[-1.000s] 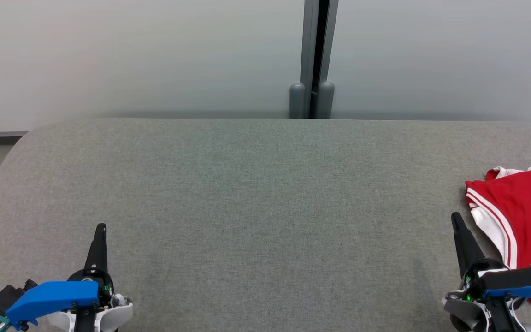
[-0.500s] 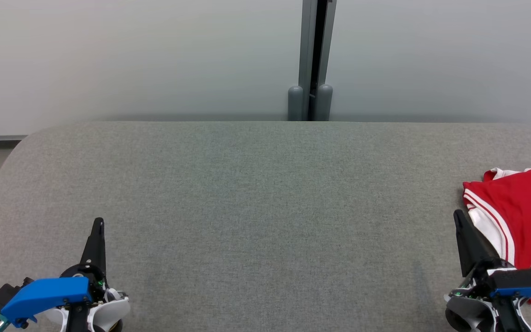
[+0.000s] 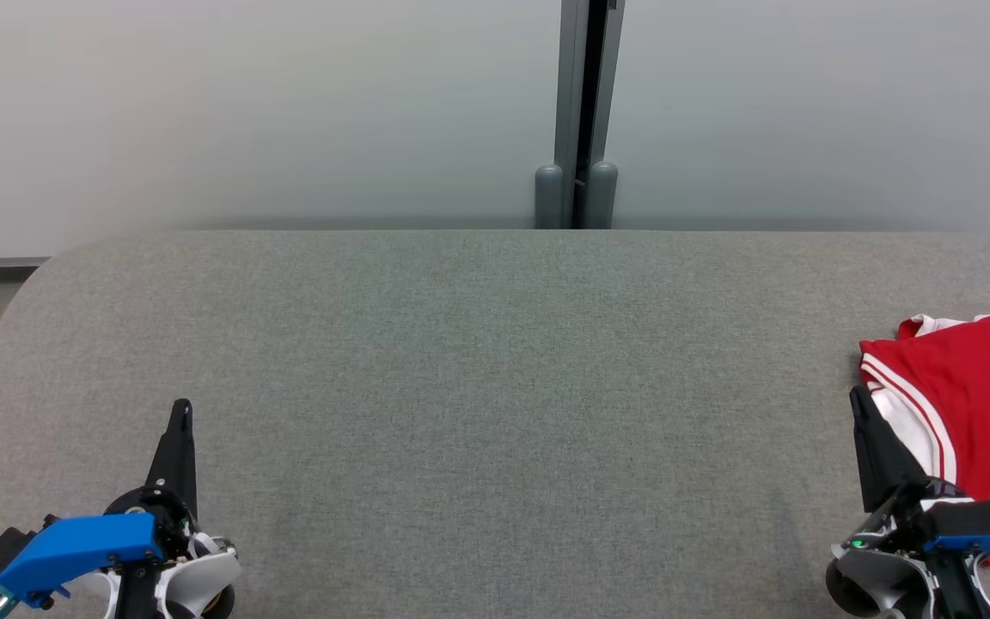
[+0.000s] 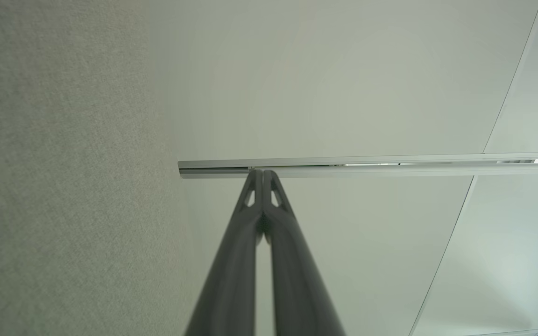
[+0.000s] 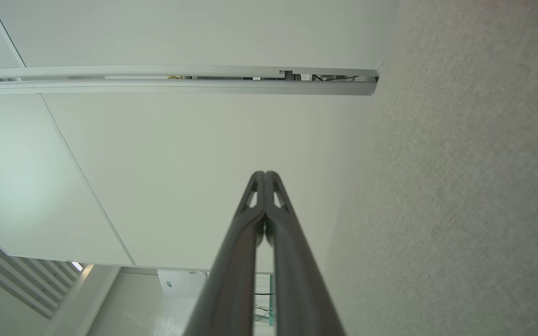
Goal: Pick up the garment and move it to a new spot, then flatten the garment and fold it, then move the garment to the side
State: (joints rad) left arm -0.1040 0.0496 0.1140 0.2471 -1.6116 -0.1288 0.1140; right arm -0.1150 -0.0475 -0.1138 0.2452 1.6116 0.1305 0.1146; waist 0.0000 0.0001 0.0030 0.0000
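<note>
A red garment with white trim and thin white stripes is seen lying bunched at the far right of the grey cloth-covered table, cut off by the edge of the head view. The right gripper is placed just beside the garment's left edge, its jaws pressed together with nothing between them; whether the cloth is touched cannot be told. The left gripper is held low at the left of the table, well apart from the garment, its fingers likewise clenched on nothing. Behind the table a pale wall is divided by a grey upright post.
</note>
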